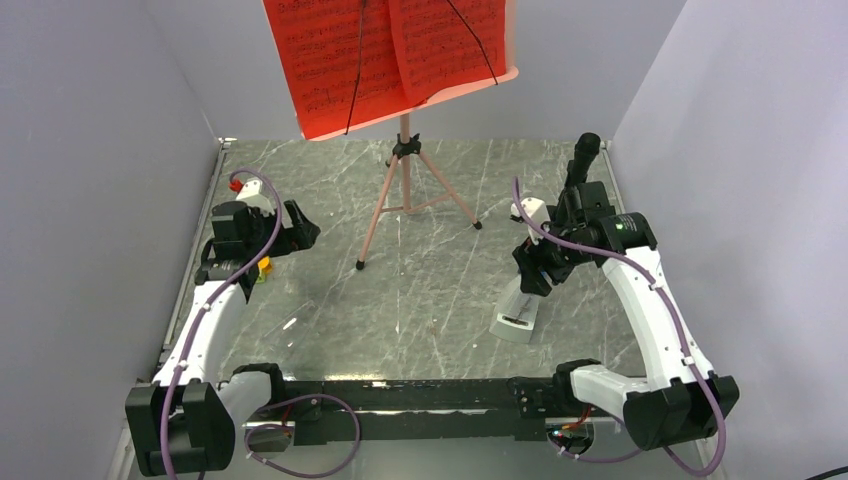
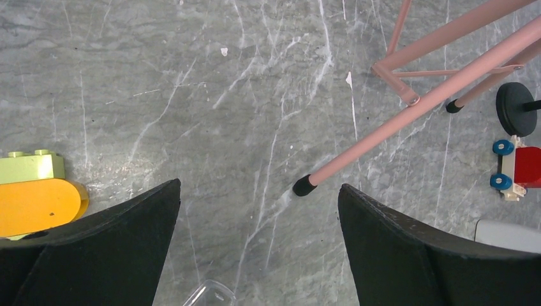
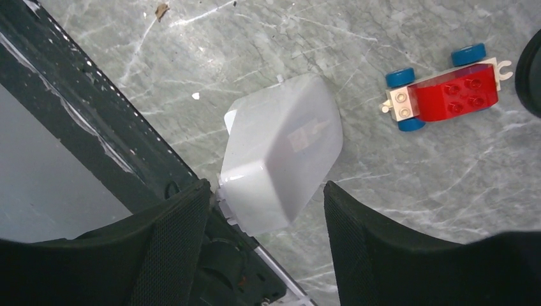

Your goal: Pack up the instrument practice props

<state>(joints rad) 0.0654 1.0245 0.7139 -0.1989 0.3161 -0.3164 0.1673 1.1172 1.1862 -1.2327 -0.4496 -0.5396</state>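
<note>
The white metronome [image 3: 281,153] lies on the table [image 3: 415,172] by its near edge, right of middle, below the jaws of our right gripper [image 3: 265,197]. They do not pinch it. A red toy car [image 3: 446,95] sits near it. The pink music stand [image 1: 405,185], holding red sheet music [image 1: 350,60], stands toward the far edge. Our left gripper [image 2: 258,197] hangs spread wide near toy blocks [image 2: 35,197] at the left edge.

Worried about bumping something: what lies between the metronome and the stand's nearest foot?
Only bare table lies between the metronome and the stand's foot. The left wrist view shows it.
</note>
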